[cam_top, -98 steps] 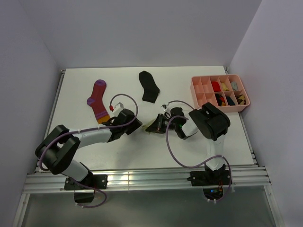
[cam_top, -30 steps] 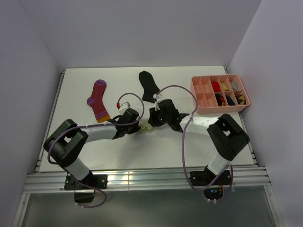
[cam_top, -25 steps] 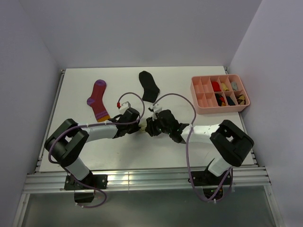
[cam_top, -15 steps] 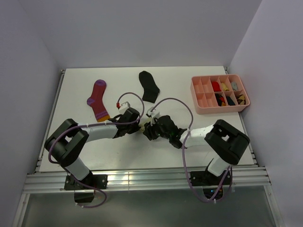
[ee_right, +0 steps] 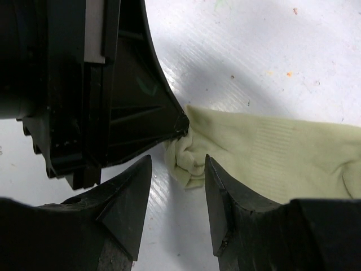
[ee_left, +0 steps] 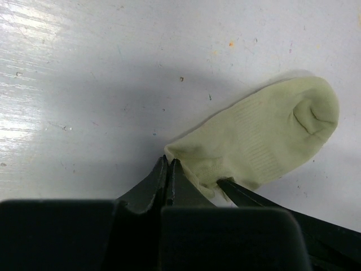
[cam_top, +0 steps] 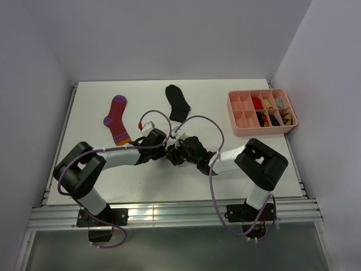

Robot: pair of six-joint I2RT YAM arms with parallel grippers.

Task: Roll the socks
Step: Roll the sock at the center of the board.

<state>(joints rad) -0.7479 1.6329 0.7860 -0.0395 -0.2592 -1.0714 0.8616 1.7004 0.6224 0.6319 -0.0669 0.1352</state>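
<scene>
A small cream sock [ee_left: 265, 132] lies flat on the white table, its cuff bunched [ee_right: 189, 158]. My left gripper [ee_left: 169, 162] is shut, its tips pressed against that cuff's corner; no fabric shows between the jaws. My right gripper [ee_right: 177, 160] is open, one jaw on each side of the bunched cuff, facing the left gripper [ee_right: 181, 121]. From above, both grippers [cam_top: 171, 152] meet mid-table and hide the cream sock. The black ankle sock [cam_top: 178, 104] and the magenta striped sock [cam_top: 117, 119] lie flat further back, untouched.
A pink compartment tray [cam_top: 263, 129] holding several rolled socks stands at the back right. The right arm's purple cable [cam_top: 211, 121] loops over the table between the black sock and the tray.
My right arm has kept its gripper close to the left gripper, and its jaws have opened partway around the cuff. The left gripper has gone from part open to shut.
</scene>
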